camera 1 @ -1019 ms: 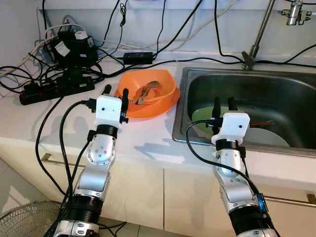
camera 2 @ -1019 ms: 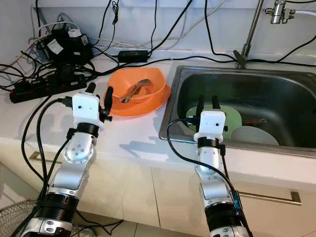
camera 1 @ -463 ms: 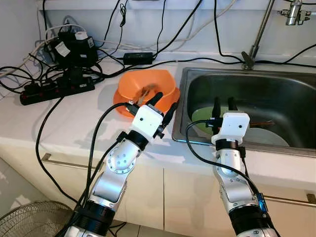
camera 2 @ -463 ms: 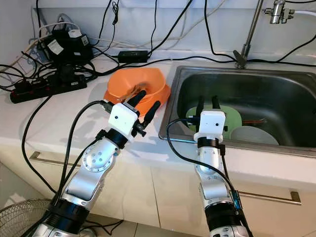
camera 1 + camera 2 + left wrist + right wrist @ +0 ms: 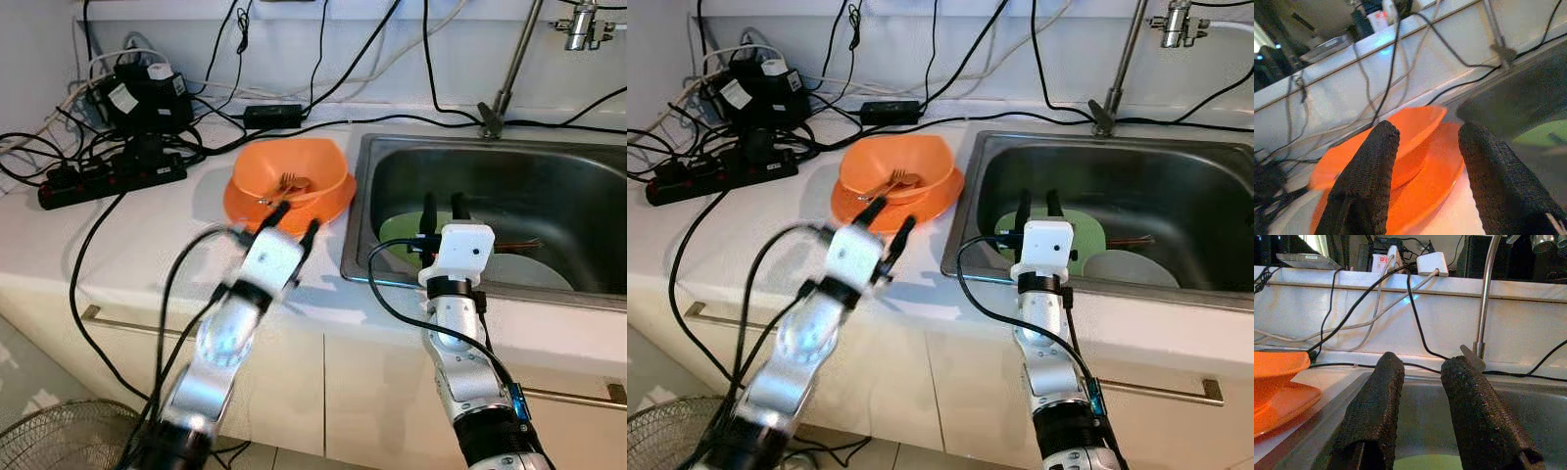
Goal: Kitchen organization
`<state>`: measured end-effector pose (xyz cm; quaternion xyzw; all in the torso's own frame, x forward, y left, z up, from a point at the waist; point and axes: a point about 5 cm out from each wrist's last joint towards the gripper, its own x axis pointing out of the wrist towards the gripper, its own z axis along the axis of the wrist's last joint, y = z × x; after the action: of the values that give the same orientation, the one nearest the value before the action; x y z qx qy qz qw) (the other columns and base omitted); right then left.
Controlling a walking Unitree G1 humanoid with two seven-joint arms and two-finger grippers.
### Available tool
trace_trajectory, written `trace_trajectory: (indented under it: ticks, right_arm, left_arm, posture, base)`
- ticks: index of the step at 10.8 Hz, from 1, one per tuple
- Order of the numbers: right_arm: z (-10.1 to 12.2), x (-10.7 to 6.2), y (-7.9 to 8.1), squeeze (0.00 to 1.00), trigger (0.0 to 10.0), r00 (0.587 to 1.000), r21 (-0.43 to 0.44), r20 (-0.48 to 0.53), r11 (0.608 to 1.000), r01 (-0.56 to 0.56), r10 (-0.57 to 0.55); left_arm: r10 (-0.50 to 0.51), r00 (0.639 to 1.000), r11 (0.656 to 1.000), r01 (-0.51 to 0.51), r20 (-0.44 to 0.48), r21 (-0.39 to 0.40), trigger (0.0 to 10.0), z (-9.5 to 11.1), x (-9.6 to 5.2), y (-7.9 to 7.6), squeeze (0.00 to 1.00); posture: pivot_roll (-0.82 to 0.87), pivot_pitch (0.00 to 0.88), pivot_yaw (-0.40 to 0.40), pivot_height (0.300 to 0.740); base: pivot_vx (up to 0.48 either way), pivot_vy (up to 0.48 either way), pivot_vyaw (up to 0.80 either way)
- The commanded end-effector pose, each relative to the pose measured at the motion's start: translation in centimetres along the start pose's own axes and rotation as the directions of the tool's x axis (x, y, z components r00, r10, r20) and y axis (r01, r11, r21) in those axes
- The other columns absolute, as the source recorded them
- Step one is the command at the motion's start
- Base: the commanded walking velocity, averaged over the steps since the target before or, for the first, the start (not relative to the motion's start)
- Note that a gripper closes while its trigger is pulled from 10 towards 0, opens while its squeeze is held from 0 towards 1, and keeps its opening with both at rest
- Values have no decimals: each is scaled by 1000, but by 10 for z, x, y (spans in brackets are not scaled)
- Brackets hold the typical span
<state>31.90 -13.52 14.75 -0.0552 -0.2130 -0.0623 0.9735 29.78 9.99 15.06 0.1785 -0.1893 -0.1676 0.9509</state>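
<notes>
Left gripper [image 5: 294, 215]: jaws parted, empty, aimed at the near rim of the orange bowl [image 5: 294, 178], backing away from it. Bowl sits on the counter [image 5: 118, 235] left of the sink [image 5: 588, 196], utensils inside. Right gripper [image 5: 441, 208]: parted, empty, over the sink edge. Since half a second ago the left arm has pulled back; right unchanged.

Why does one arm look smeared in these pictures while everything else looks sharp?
In both eye views the left arm and its tool are motion-blurred; the orange bowl, sink and right tool stay crisp. The left wrist view is soft throughout; the right wrist view is sharper.
</notes>
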Motion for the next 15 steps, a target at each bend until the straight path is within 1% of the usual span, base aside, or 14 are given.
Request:
trace_trajectory:
  ticks: [1, 2, 6, 12, 15]
  right_arm:
    - [1, 2, 1, 0, 10000, 1000, 5, 3, 1000, 1, -1]
    - [0, 2, 1, 0, 10000, 1000, 6, 2, 1000, 0, 0]
    - [1, 2, 2, 0, 10000, 1000, 6, 5, 1000, -3, 3]
    - [1, 3, -1, 0, 10000, 1000, -4, 6, 1000, 3, -3]
    - [1, 3, -1, 0, 10000, 1000, -3, 7, 1000, 2, -2]
  left_arm:
    - [49, 999, 998, -49, 7, 40, 10000, -1, -5, 8, 0]
    - [77, 997, 996, -77, -17, 49, 10000, -7, -15, 12, 0]
    - [89, 996, 995, -88, -1, 44, 10000, -5, -16, 11, 0]
    - [110, 993, 994, -110, -38, -1, 10000, -14, 3, 18, 0]
    - [114, 992, 993, -115, -44, -9, 10000, -17, 5, 20, 0]
  posture:
    - [55, 0, 79, 740]
    - [61, 0, 76, 740]
    - [62, 0, 75, 740]
    - [47, 0, 78, 740]
    - [48, 0, 74, 740]
  base:
    - [0, 0, 0]
    - [0, 0, 0]
    - [0, 0, 0]
    - [0, 0, 0]
    - [0, 0, 0]
